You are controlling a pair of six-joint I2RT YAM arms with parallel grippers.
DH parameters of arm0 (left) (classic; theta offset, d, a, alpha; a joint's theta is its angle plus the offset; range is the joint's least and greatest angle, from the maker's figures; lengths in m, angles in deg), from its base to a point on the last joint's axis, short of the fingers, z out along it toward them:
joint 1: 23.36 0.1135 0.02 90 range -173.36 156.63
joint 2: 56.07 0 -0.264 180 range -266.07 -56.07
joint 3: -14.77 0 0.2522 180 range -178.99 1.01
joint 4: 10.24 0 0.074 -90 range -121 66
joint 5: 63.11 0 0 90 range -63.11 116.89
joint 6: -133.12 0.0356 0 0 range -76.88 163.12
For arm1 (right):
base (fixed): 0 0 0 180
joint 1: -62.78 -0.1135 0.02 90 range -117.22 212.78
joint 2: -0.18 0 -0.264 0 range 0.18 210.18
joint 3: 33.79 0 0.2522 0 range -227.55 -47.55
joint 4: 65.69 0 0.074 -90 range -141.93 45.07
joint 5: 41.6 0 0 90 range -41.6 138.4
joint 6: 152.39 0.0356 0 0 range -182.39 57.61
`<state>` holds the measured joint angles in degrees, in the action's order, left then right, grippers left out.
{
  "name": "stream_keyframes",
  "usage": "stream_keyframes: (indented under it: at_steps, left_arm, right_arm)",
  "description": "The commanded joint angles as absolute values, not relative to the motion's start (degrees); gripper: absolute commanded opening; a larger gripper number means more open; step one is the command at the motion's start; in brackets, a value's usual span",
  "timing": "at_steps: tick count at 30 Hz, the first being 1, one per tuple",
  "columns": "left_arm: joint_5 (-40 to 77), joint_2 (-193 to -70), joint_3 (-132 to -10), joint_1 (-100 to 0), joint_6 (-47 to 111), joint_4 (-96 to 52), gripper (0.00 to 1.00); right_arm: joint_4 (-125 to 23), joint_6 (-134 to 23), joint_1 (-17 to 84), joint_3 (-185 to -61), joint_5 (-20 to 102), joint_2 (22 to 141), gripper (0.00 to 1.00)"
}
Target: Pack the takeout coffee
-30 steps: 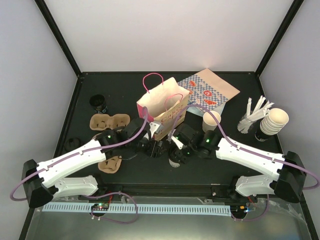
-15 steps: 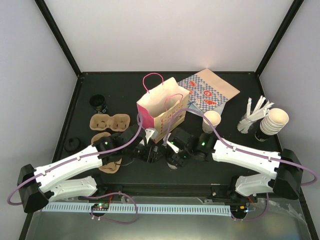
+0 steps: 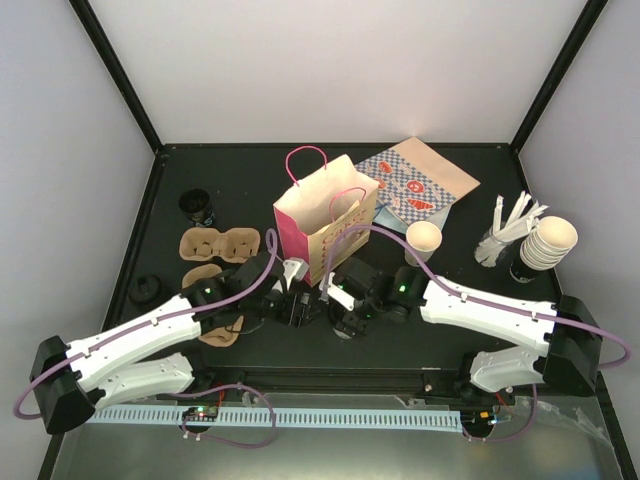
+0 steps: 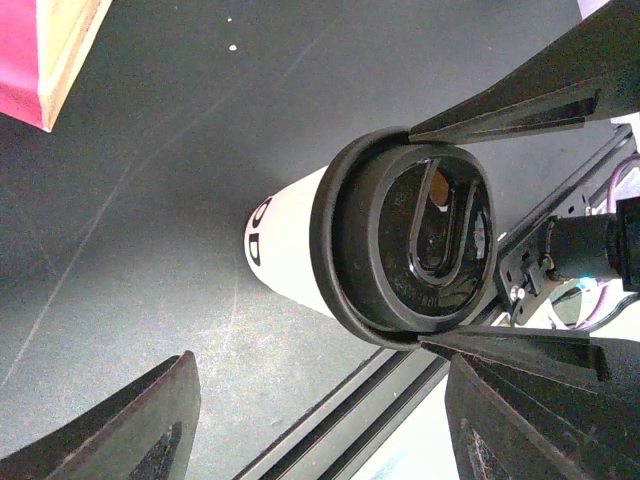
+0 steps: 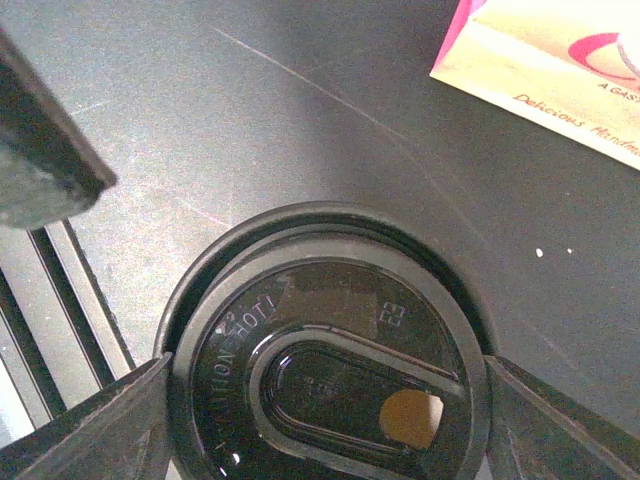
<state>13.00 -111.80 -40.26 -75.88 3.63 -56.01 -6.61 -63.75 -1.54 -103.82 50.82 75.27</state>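
The takeout coffee [image 4: 290,250] is a white paper cup with dark print and a black sip lid [image 5: 330,340]. It stands on the dark table in front of the pink bag [image 3: 325,215]. My right gripper [image 5: 325,400] is over it from above, opening around the lid, with one finger [image 4: 520,95] against each side of the rim. In the top view the right gripper [image 3: 345,315] hides most of the cup. My left gripper [image 4: 320,420] hangs open just left of the cup, nothing between its fingers [image 4: 130,425]; in the top view the left gripper [image 3: 296,300] is beside the right one.
An open cream paper cup [image 3: 423,238] stands right of the pink bag. A patterned bag [image 3: 420,185] lies flat behind. Cardboard cup carriers [image 3: 215,243] lie at the left, with a small black cup [image 3: 197,207] behind them. Nested cups [image 3: 550,240] and stirrers [image 3: 505,230] stand at the right.
Both grippers have shifted a little left and toward the table's near edge. The right one is opening around the lidded cup.
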Motion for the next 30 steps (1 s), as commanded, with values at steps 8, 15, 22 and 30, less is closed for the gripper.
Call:
stream_keyframes:
  at_steps: [8,15,22,30]
  left_arm:
    - [7.73,-109.29,-36.83,-72.66,2.59,-51.52,0.70]
    - [4.49,-108.77,-34.66,-70.83,1.84,-48.74,0.70]
    - [2.73,-109.50,-33.70,-69.64,1.45,-46.75,0.70]
    - [2.31,-109.66,-33.53,-69.51,1.54,-46.42,0.70]
  right_arm:
    - [-5.90,-75.42,-1.87,-103.23,46.90,75.30,0.83]
    - [-6.28,-79.93,-1.90,-102.12,48.54,73.92,0.85]
    - [-7.13,-79.15,-1.91,-102.71,50.86,72.03,1.00]
    - [-6.96,-76.32,-1.84,-104.06,49.90,67.49,1.00]
